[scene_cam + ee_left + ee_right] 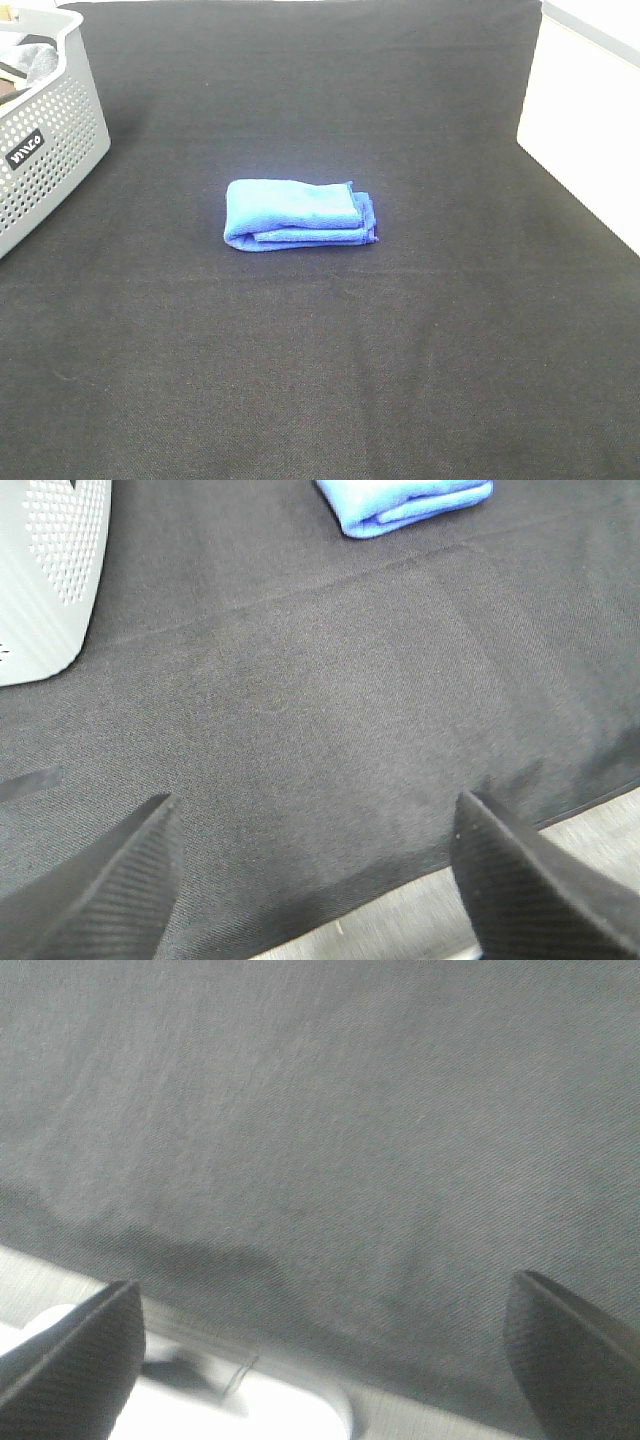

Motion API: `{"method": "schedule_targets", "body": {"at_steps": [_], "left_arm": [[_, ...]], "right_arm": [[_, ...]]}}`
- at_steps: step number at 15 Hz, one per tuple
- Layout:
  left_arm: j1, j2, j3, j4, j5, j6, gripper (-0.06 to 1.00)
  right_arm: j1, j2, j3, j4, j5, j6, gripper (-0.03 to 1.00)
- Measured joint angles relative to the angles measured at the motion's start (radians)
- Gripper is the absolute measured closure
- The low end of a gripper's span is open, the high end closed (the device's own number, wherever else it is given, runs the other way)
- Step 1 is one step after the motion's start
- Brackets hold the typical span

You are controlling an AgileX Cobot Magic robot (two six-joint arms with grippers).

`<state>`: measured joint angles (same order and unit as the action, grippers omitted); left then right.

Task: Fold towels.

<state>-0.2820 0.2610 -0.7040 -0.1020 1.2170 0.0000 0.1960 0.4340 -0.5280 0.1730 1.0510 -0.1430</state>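
Left jaws: you see them spread wide in the left wrist view, the left gripper [310, 880] holding nothing, its two dark ribbed fingers [110, 890] apart with bare black cloth between them.
Left arm pose: it hangs high over the near edge of the table [330, 740], tilted forward so that its camera looks across the surface toward the towel; no part of it shows in the high view.
Right jaws: also wide apart, the right gripper [325, 1360] empty, one finger tip [80, 1350] at each side of the right wrist view.
Right arm pose: it sits above the table's edge, where the black cloth ends and a pale blurred surface begins; you cannot see it from the high camera either.
Towel: the blue towel [298, 212] lies folded into a compact stack about mid-table, its layered edges facing the near side.
Towel against the jaws: well apart from the left jaws, far ahead of them [405, 502]; it does not show in the right wrist view.
Basket: the grey perforated basket [45, 130] stands well to the left of the towel, at the table's far left corner.
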Motion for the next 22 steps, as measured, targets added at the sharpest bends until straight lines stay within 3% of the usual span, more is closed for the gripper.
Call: {"method": "schedule_targets", "body": {"at_steps": [5, 12, 22], "left_arm": [[0.000, -0.093, 0.129, -0.002, -0.026, 0.068, 0.24], [0.000, -0.093, 0.195, -0.064, -0.152, 0.193, 0.24], [0.000, -0.093, 0.196, -0.065, -0.161, 0.199, 0.24]], "right_arm": [[0.000, -0.154, 0.005, -0.089, 0.023, 0.000, 0.05], [0.000, -0.156, 0.018, -0.094, 0.021, 0.000, 0.05], [0.000, -0.156, 0.019, -0.094, 0.021, 0.000, 0.05]]}}
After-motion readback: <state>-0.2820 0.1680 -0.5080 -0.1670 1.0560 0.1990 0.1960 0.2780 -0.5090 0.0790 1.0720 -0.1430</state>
